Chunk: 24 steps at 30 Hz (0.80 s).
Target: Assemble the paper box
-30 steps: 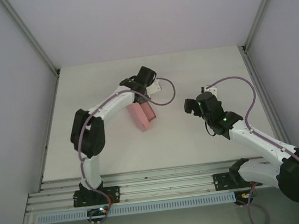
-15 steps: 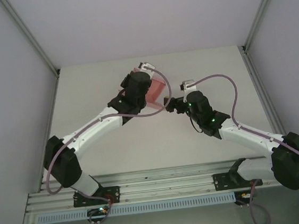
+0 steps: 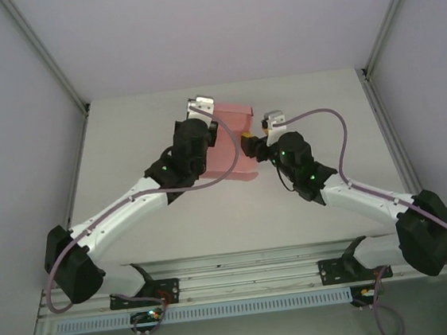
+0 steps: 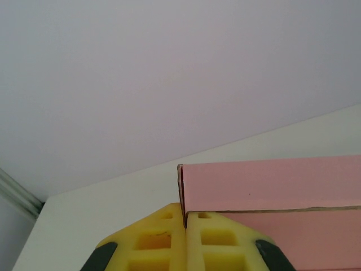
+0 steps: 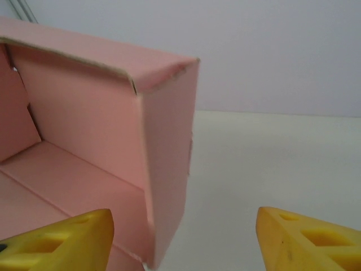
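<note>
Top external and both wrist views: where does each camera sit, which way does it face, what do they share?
Top external: above and behind the bases, looking down on the table; left arm and right arm reach the paper box.
Left wrist: on the left arm, facing the back wall; left gripper shut on the box's edge.
Right wrist: on the right arm, facing the box's open inside; right gripper open astride its side wall.
Shared: the paper box, in all three.

The paper box (image 3: 230,119) is plain pink. The finger pads (image 5: 62,240) are yellow. The table (image 3: 313,102) is off-white. The left arm (image 3: 120,214) and the right arm (image 3: 362,197) are white with black joints.
</note>
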Available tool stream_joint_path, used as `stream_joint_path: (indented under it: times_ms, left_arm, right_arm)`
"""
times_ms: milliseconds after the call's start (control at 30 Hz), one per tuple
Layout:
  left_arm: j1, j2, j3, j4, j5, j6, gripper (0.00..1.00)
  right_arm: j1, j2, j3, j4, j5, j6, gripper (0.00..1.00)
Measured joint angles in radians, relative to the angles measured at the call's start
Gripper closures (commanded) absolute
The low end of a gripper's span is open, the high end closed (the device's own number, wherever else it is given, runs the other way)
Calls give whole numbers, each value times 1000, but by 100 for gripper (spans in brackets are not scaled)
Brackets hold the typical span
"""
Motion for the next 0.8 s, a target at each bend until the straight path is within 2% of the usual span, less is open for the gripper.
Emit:
stream_joint_path:
  times_ms: [67, 167, 300, 367, 400, 500, 567, 600, 700, 733, 800]
  left_arm:
    - [-3, 0, 0, -1, 5, -7, 100]
    - [-9, 0, 0, -1, 7, -13, 100]
    - [-10, 0, 0, 0, -4, -17, 100]
    - [-10, 0, -1, -1, -4, -17, 100]
    - [-10, 0, -1, -1, -3, -21, 93]
    - [-15, 2, -1, -2, 3, -28, 86]
    - [-15, 3, -1, -8, 4, -39, 71]
    - [-15, 4, 0, -16, 7, -47, 67]
    - [-14, 4, 0, -53, 22, -67, 42]
    - [-13, 4, 0, -70, 32, -74, 35]
    - [-8, 2, 0, -108, 58, -92, 30]
  right_arm:
    - [2, 21, 31, 9, 0, -6, 37]
    - [10, 42, 67, 18, 12, -11, 49]
    - [22, 61, 90, 7, 74, -19, 79]
    - [24, 66, 95, -1, 111, -8, 87]
    - [27, 67, 98, -6, 130, -2, 91]
    - [37, 76, 115, -37, 188, 16, 98]
    - [47, 79, 127, -64, 228, 29, 99]
    - [51, 79, 136, -86, 245, 35, 99]
    - [57, 79, 172, -160, 291, 66, 99]
    - [57, 79, 187, -190, 307, 80, 100]
    - [57, 79, 210, -239, 336, 100, 100]
